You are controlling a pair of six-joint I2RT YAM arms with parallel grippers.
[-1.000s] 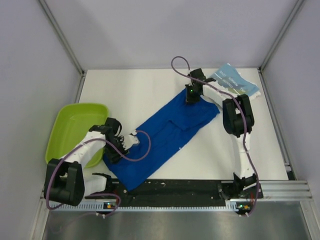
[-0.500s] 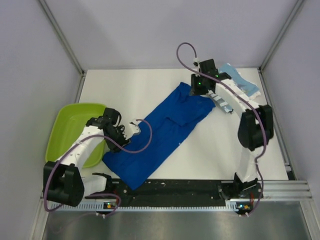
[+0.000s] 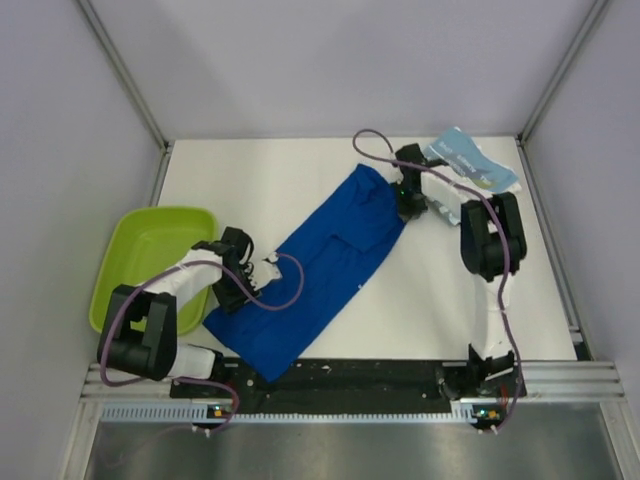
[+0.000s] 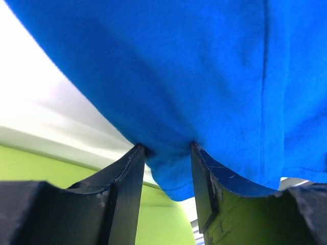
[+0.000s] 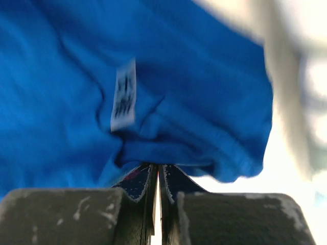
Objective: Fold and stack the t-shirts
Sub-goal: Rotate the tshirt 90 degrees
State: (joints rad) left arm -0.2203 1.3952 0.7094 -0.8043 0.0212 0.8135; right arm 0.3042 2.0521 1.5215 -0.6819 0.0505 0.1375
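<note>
The royal blue t-shirt (image 3: 320,270) lies in a long diagonal band from front left to back right. My left gripper (image 3: 243,280) is at its left edge near the tub. In the left wrist view its jaws (image 4: 167,148) are part open at the blue cloth (image 4: 179,76), with the hem hanging between them. My right gripper (image 3: 405,200) is at the shirt's far right end. In the right wrist view it (image 5: 158,166) is shut on bunched blue cloth (image 5: 76,76) below a white label (image 5: 122,94). The folded teal-blue t-shirt (image 3: 475,165) lies at the back right.
The lime-green tub (image 3: 120,270) stands at the left table edge, close beside my left arm; it also shows in the left wrist view (image 4: 51,163). A black rail runs along the front edge (image 3: 350,375). Grey walls close in the table.
My right gripper moved right and slightly towards the front at the shirt's far end. My left gripper shifted slightly while part open at its edge.
</note>
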